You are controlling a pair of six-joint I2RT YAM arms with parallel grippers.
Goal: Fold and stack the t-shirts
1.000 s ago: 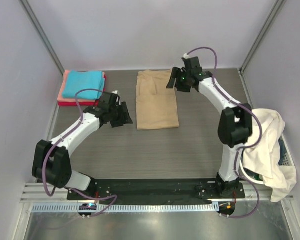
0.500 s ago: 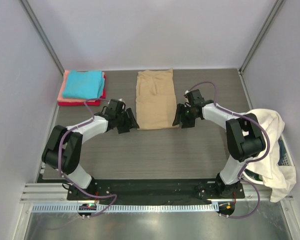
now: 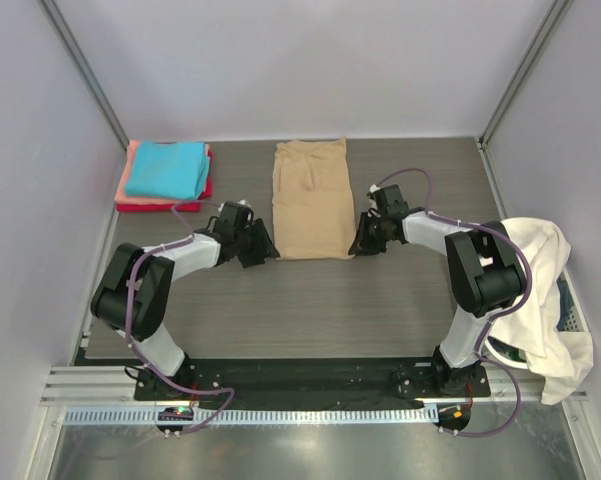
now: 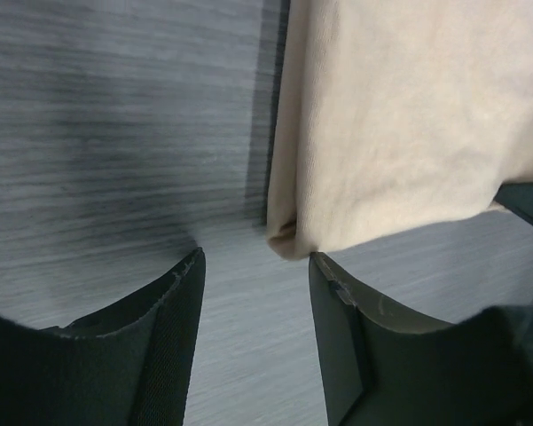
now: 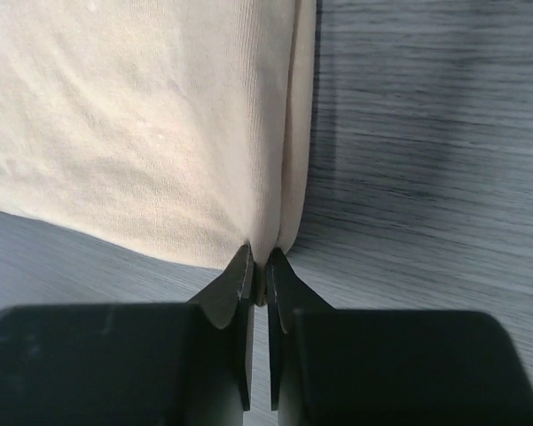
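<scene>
At the far left corner of the table (image 3: 310, 300) sits a neat pile of folded shirts: a turquoise t-shirt (image 3: 165, 168) on top, a salmon-pink t-shirt (image 3: 132, 165) showing along the pile's left edge beneath it, and a red t-shirt (image 3: 150, 207) peeking out along the near edge. Just right of the pile, the left gripper (image 3: 263, 245) lies low over the wood with its jaws spread apart; in the left wrist view the near-left corner of the tan t-shirt (image 4: 408, 115) lies on the table just beyond the gap between the two fingers (image 4: 173, 319), closer to the right-hand finger, and neither finger grips it. The tan t-shirt (image 3: 312, 205) itself lies flat in the middle of the table, folded into a long rectangle that runs from the far edge toward the arms. At its near-right corner the right gripper (image 3: 358, 243) is down at table level, and the right wrist view shows its fingertips (image 5: 245, 266) pressed almost together on the folded edge of the cloth (image 5: 133, 115), a thin pale sliver caught between them. At the far right, a cream-white t-shirt (image 3: 540, 290) hangs crumpled over the basket (image 3: 575, 312) beside the table, well apart from the other shirts.
</scene>
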